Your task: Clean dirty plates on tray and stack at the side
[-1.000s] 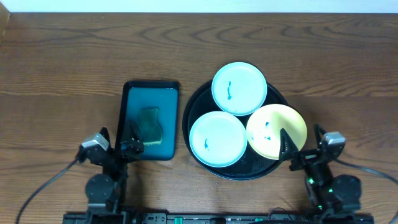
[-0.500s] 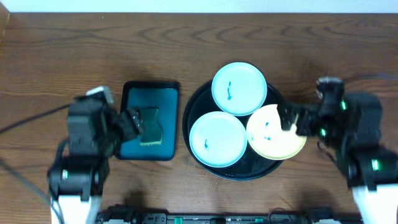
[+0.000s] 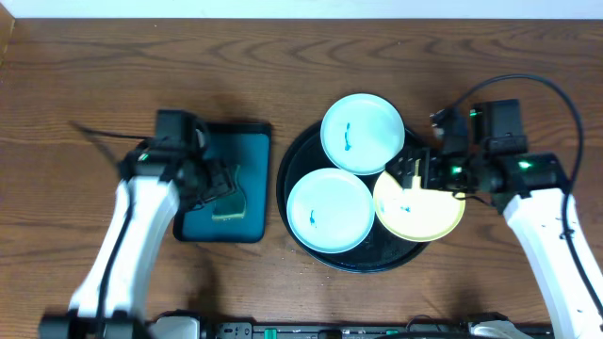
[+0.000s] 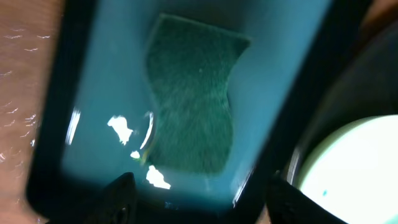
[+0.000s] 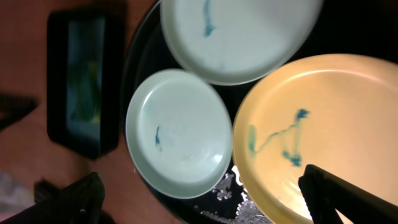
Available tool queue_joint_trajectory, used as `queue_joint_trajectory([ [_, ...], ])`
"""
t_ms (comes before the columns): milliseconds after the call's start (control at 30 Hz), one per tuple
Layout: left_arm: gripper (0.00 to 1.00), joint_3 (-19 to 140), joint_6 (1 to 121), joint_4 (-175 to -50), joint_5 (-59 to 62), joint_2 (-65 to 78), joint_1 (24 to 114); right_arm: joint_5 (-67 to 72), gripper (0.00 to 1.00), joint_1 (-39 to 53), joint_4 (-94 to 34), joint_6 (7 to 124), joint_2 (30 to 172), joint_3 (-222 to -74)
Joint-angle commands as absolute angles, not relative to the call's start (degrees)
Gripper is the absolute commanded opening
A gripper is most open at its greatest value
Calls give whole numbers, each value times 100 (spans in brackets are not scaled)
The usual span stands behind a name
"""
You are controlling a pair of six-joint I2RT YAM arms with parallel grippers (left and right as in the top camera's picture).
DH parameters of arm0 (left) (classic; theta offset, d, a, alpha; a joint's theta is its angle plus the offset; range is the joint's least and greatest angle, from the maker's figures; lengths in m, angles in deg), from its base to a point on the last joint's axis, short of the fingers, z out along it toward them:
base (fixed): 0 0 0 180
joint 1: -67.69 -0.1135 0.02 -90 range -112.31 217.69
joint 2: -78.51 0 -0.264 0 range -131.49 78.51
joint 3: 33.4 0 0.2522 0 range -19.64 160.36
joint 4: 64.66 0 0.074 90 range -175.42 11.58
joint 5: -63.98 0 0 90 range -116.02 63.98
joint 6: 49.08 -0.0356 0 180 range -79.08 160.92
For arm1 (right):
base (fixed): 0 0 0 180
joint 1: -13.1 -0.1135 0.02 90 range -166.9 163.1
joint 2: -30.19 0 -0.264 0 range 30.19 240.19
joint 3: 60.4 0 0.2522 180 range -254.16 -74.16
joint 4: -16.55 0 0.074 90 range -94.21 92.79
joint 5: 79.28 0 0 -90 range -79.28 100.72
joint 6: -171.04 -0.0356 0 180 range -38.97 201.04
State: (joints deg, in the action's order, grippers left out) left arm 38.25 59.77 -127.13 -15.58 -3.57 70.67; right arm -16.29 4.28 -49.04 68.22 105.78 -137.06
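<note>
Presently my left tool (image 4: pixel 205 198), spread wide, hovers over the sponge (image 4: pixel 193 118) to grasp it; my right tool (image 5: pixel 205 193), even wider, targets the yellow plate (image 5: pixel 323 124), three o'clock on the tray (image 3: pixel 372 262).

2 arms extend inward from the lower corners of the overhead frame. The left arm (image 3: pixel 122 250) slants up from the bottom left, a white link leading to a black wrist at centre left, with the left gripper (image 3: pixel 217 179) pointing right. The right arm (image 3: pixel 551 245) slants up from the bottom right and bends left, with the right gripper (image 3: pixel 410 172) pointing toward frame centre. In the wrist views, the left fingers (image 4: pixel 121 194) and right fingers (image 5: pixel 339 193) sit near the bottom corners, spread wide apart.
</note>
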Motion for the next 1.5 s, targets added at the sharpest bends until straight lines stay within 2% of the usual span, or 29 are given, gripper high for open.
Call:
queue_joint_trajectory([
  [0,61,3871,5916,-12442,-1624,-1264,7188,-1454,98,-84,-4911,7084,10541,-13806],
  [167,47,3871,5916,-12025,-1772,-2311,7190,-883,94,-713,-4924,7084,10543,-13806],
  [267,28,3873,5918,-11874,-1766,-2670,7190,-525,85,-1011,-4924,7077,10547,-13795],
  [333,8,3873,5918,-11856,-1768,-2744,7190,-435,83,-1161,-4893,7007,10558,-13769],
  [600,7,4115,5914,-12431,-1763,-2274,7190,-413,64,-1288,-4775,6251,11127,-13470],
  [867,7,4308,5905,-12984,-1560,-954,7203,-671,43,-1288,-4574,6028,12243,-13330],
  [933,7,4308,5892,-13083,-1433,-639,7218,-754,41,-1295,-4660,5877,12445,-13330],
  [1200,7,4305,5892,-13303,-1291,169,7688,-704,40,-1378,-4666,5265,13218,-13330],
  [1267,7,4305,5892,-13297,-1294,167,7900,-704,36,-1413,-4548,5134,13406,-13330],
  [1400,7,4305,5896,-13273,-1294,156,8193,-431,19,-1421,-4218,4986,13555,-13330],
  [1467,7,4305,5922,-13214,-1291,156,8305,-134,18,-1406,-4148,4876,13542,-13330],
])
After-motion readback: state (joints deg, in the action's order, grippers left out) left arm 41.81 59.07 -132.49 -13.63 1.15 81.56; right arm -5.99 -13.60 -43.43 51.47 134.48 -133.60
